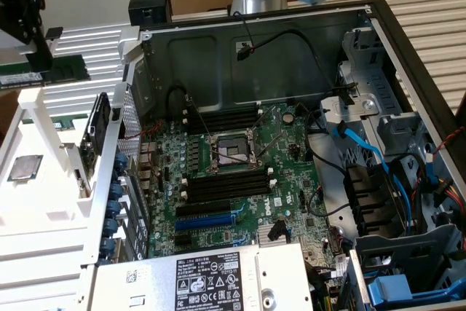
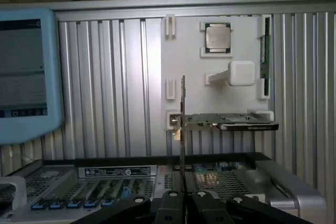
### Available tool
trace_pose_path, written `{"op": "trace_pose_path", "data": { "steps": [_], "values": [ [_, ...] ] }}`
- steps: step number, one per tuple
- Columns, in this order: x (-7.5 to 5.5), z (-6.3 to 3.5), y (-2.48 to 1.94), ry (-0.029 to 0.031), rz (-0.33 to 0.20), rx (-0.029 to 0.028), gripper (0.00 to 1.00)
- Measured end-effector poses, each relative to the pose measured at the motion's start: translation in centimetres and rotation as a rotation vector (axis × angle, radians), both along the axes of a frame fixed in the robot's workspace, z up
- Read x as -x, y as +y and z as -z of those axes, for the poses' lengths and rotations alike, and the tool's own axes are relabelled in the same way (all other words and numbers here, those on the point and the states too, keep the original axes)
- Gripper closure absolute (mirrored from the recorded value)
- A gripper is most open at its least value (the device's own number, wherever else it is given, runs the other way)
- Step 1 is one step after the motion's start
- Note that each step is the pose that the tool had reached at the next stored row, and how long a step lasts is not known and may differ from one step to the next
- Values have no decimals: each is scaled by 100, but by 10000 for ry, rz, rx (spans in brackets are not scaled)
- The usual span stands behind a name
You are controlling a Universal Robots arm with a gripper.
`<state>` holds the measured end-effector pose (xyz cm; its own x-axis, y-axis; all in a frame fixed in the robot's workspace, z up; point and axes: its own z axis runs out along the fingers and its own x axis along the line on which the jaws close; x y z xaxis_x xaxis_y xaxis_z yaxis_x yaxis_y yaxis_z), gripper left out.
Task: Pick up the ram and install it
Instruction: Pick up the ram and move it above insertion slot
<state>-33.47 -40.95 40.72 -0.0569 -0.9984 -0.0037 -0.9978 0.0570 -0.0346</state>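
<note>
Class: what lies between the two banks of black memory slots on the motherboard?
The CPU socket, framed in metal, as the exterior view shows.

Green ram [image 1: 65, 71] edge-on in claw [image 2: 182, 199]

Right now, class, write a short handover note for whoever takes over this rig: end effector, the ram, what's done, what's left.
End effector: shut on the ram, which stands edge-on between its fingers.
Ram: in the exterior view, it is out past the case on that view's left, above the ribbed surface.
Done: the ram is picked up.
Left: installing it. The black slots on the board look empty.
</note>
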Motion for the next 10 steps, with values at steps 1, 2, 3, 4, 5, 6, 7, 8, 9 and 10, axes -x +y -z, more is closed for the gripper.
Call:
{"op": "trace_pose_path", "data": {
  "steps": [1,2,3,4,5,6,7,8,9,10],
  "values": [
    [-42,-19,0,0,0,4,88],
    [-84,-37,0,1,-1,10,88],
    [-126,-56,0,5,0,20,88],
    [-169,-73,0,9,1,34,88],
    [-209,-89,0,14,1,49,88],
    [-251,-103,0,19,0,64,88],
    [-291,-112,0,27,0,81,88],
    [-333,-119,0,30,0,93,88],
    [-376,-124,0,32,0,103,88],
    [-419,-128,0,35,0,110,88]
  ]
}}
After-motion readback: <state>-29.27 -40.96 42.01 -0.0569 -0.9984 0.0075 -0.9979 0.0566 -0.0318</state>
